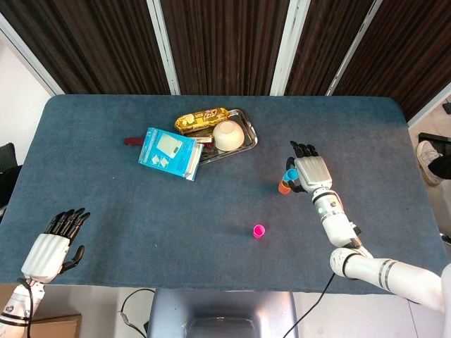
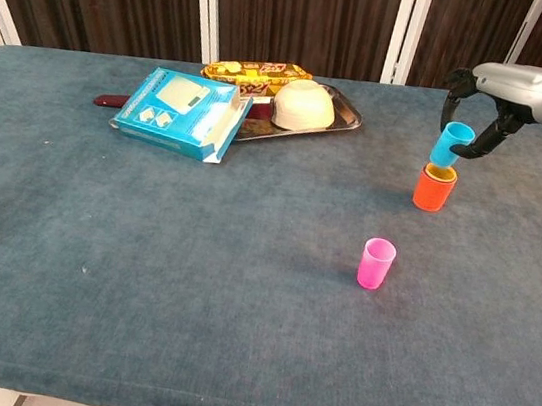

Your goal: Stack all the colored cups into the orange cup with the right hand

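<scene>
Hovering just above the orange cup (image 2: 435,189), the right hand (image 2: 488,97) is pinching the blue cup (image 2: 452,145), tilted, its base nearly at the orange rim. Something yellowish is showing inside the orange cup, possibly a cup already nested, though I cannot tell for sure. The pink cup (image 2: 377,263) is standing alone on the worktop (image 2: 189,282), nearer the front edge than the orange cup, untouched. The left hand (image 1: 51,250) is resting far off, holding nothing, fingers loosely apart.
</scene>
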